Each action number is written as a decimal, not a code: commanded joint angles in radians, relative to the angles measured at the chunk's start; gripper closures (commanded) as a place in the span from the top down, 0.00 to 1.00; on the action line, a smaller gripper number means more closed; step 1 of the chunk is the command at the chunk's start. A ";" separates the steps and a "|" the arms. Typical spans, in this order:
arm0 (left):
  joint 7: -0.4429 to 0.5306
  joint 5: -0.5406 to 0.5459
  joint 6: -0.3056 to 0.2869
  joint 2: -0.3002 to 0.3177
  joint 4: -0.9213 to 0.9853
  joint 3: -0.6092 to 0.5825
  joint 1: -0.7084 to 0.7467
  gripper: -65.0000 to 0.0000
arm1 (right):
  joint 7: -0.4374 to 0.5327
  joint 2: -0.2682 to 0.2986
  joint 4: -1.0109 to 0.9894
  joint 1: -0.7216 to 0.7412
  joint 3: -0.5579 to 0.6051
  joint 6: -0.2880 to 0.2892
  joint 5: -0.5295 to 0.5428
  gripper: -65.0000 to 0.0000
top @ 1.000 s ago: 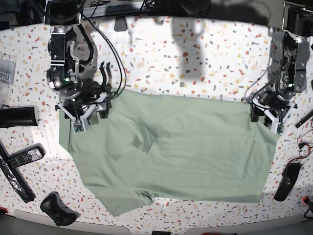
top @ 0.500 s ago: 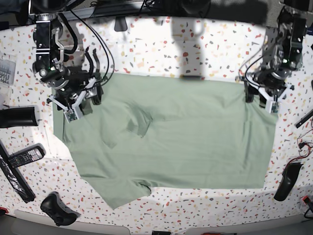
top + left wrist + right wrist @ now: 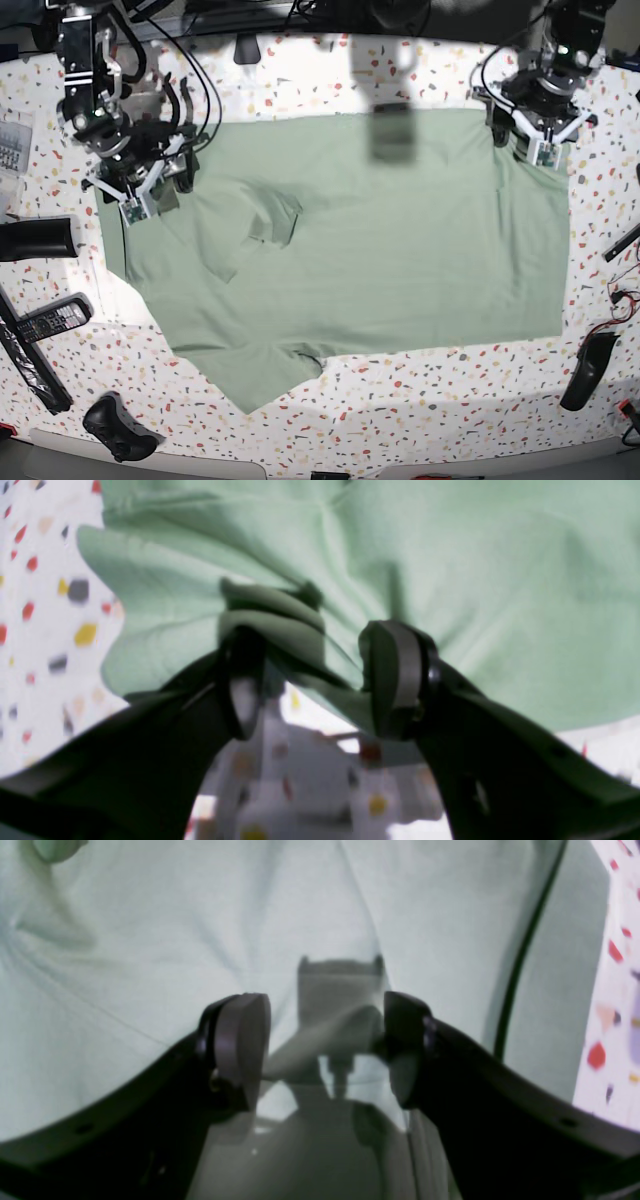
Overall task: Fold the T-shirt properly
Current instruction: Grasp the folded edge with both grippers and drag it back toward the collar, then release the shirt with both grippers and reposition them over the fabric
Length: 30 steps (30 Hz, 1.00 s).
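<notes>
Both grippers, left [image 3: 532,128] and right [image 3: 150,185], pinch the T-shirt [image 3: 380,250], spread lengthwise left-to-right.

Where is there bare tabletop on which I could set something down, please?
Free: the strip between the T-shirt hem and the table's near edge, right of the game controller. Crowded: the left margin, with remotes.

Both end effectors, left [image 3: 533,137] and right [image 3: 146,192], clamp bunched cloth.

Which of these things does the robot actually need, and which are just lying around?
Needed: T-shirt; left gripper; right gripper.

Lying about: remote control; game controller; dark cylinder; black object near the right edge.
</notes>
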State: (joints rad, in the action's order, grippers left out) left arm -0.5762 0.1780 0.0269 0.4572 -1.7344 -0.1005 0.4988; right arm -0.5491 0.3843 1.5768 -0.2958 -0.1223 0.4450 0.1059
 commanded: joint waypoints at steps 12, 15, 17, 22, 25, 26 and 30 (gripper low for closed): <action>-0.211 -0.128 0.017 -0.026 -0.095 -0.010 0.156 0.49 | -0.031 0.014 0.115 -0.163 -0.003 -0.050 -0.021 0.56; -0.217 -0.137 0.044 -0.030 -0.125 -0.010 0.174 0.49 | -0.037 0.014 0.119 -0.179 -0.004 -0.050 -0.024 0.56; -0.217 -0.145 0.053 -0.030 -0.142 -0.010 0.181 0.49 | -0.039 0.015 0.119 -0.182 -0.004 -0.050 -0.024 0.56; -0.214 -0.232 0.064 -0.030 -0.173 -0.010 0.175 0.49 | -0.039 0.014 0.119 -0.181 -0.003 -0.051 -0.023 0.56; -0.245 -0.241 0.071 -0.030 -0.195 -0.010 0.167 0.49 | -0.039 0.014 0.119 -0.181 -0.003 -0.053 -0.023 0.56; -0.250 -0.241 0.071 -0.030 -0.200 -0.010 0.166 0.49 | -0.039 0.014 0.119 -0.181 -0.003 -0.053 -0.023 0.56; -0.246 -0.241 0.071 -0.030 -0.209 -0.010 0.161 0.49 | -0.040 0.014 0.119 -0.181 -0.003 -0.053 -0.024 0.56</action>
State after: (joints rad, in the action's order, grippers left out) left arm -0.7940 -0.0574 0.0978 0.4213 -1.9335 -0.1112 0.6506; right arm -0.5480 0.3855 1.6905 -0.4683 -0.1223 0.3927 0.1028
